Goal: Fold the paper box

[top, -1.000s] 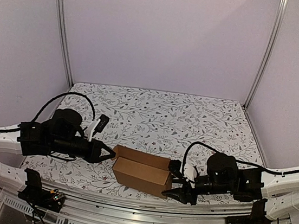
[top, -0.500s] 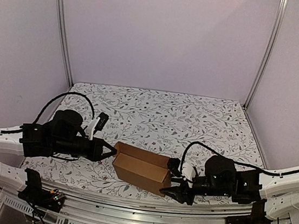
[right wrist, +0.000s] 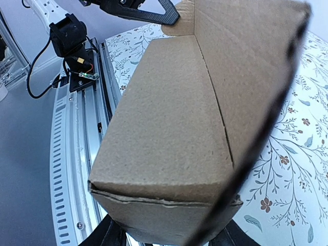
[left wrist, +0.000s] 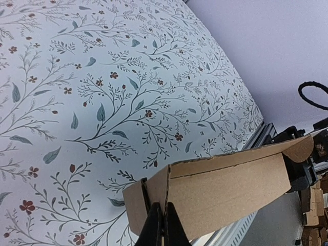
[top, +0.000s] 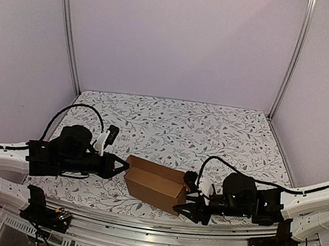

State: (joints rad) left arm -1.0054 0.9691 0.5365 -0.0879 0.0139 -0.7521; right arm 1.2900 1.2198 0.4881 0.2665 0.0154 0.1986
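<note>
1. Right gripper point(top: 193, 209) is clamping, half-wide, the four-o'clock end of the paper box point(top: 154, 185), which is held up at six o'clock over the table point(top: 212, 129).
2. Left gripper point(top: 124, 165), fully closed, is touching its nine-o'clock end.
3. Any harder push from there is risking buckled cardboard, or the box slipping from the clamp.

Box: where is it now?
Top view: the box is held up over the table near its front edge, its right end between the right fingers, left fingers at its left end.

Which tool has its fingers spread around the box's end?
The right tool: its fingers flank the paper box; the left tool is pinched shut.
</note>
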